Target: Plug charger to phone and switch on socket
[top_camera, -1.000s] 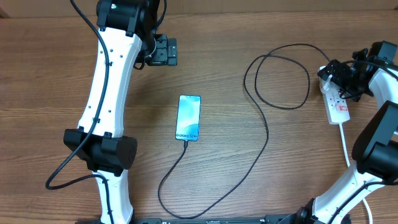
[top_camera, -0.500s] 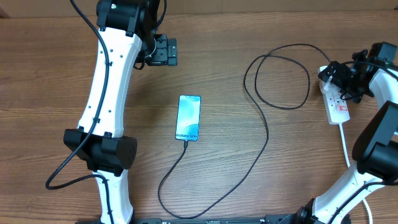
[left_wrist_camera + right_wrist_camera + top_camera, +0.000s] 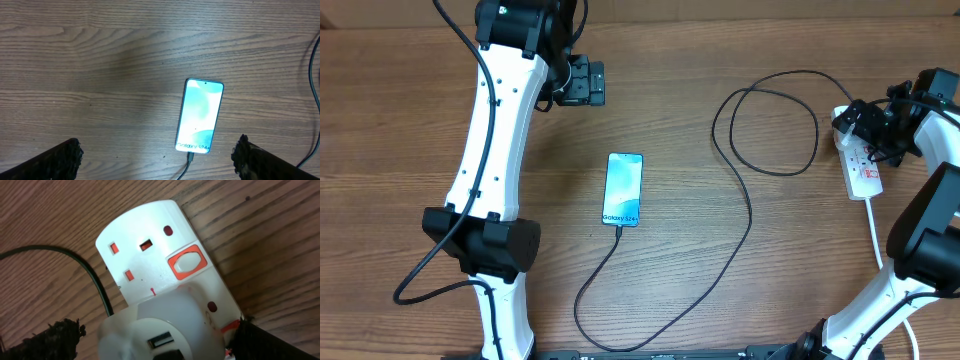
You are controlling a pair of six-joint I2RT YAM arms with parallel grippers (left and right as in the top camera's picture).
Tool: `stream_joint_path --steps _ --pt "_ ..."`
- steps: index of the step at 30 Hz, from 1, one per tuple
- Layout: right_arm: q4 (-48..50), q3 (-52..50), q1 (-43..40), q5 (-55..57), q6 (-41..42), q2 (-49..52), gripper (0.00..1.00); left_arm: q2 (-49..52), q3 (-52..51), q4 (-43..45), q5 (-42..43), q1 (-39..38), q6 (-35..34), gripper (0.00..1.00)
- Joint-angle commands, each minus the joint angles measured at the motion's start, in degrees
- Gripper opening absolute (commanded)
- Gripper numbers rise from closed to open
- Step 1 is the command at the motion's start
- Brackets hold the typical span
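The phone [image 3: 624, 189] lies flat mid-table with its lit screen up, and also shows in the left wrist view [image 3: 200, 115]. The charger cable [image 3: 745, 225] has its tip in the phone's near end [image 3: 190, 158]. It loops right to a white adapter [image 3: 160, 330] seated in the socket [image 3: 863, 165]. My left gripper [image 3: 582, 83] is open and empty, above and behind the phone. My right gripper [image 3: 868, 125] is open and straddles the adapter end of the socket [image 3: 150, 250]. Its right finger sits at a red switch [image 3: 229, 326]. Another red-framed switch [image 3: 186, 262] lies free.
The socket's white cord [image 3: 876, 235] runs toward the near right, past my right arm's base. The black cable makes a wide loop [image 3: 765, 125] at the back right and another bend [image 3: 590, 310] near the front edge.
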Motion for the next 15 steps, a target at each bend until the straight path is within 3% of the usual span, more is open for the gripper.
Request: stream_joint_path --steps 1,15 --pt "-0.59 -1.33 0.44 -5.20 0.35 0.83 1.00 -0.76 0.90 0.09 -0.59 -0.37 1.07 1.00" --pt "-1.88 -1.33 0.44 -6.86 0.39 0.83 1.00 -0.76 0.90 0.09 -0.57 -0.37 1.07 1.00"
